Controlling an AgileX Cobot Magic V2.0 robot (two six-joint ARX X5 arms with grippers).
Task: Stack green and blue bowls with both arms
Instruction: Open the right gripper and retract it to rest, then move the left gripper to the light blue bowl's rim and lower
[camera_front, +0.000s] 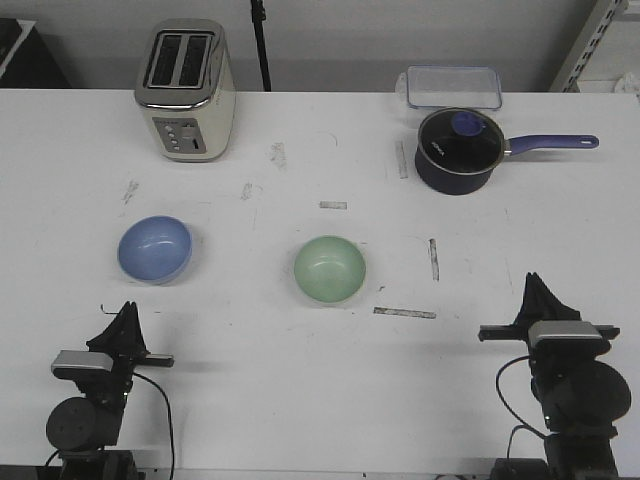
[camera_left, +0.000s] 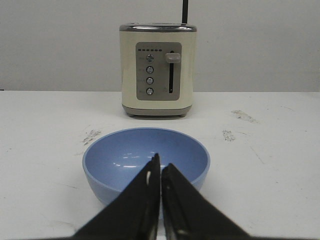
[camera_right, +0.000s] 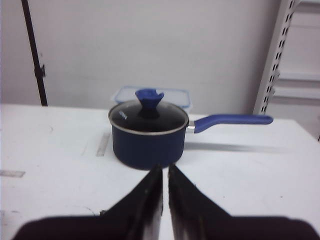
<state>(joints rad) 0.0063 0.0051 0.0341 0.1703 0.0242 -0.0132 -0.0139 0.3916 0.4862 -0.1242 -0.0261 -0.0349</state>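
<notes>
Front view: blue bowl (camera_front: 155, 249), green bowl (camera_front: 329, 269)

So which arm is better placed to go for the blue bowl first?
Left. The blue bowl sits straight ahead of the left gripper, filling its wrist view. The right gripper faces the saucepan, with the green bowl off to the left.
</notes>
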